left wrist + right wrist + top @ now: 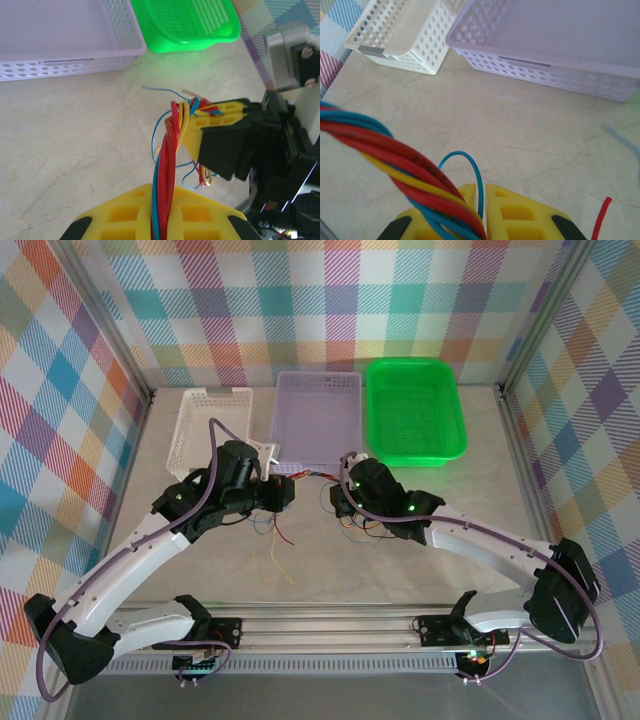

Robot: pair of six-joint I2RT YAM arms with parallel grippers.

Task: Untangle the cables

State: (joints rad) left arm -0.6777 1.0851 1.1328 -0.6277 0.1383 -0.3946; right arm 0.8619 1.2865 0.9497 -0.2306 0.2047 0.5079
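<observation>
Top external: left gripper (287, 490) and right gripper (340, 492) face each other mid-table, just in front of the purple basket (316, 412). The cables (318, 474) are strung between them as a short red run. Loose ends (281, 558) trail toward the table's near edge. White basket (206, 425), the purple one and the green basket (415, 410) sit in a row along the far edge, with bare floors showing in all three. The table (400, 570) is pale and marbled, with a metal rail (330, 625) at its near edge and checked pastel walls (300, 300) around.

Left wrist: shows what the top view can't. The bundle is a tight twist of red, blue and yellow. It rises from between the left gripper's own yellow pads (125, 220), which are closed on it. It runs into the right gripper's yellow pads (212, 132), also pinched on it. Thin blue and yellow ends fan out near there. Corners of the purple and green baskets sit at the top.

Right wrist: the same twist enters from the left edge and drops into the narrow slit between the pads, which are clamped on it. A blue loop (465, 167) stands just above the pads, and a red tip (600, 220) shows at lower right. The white and purple baskets lie beyond.
</observation>
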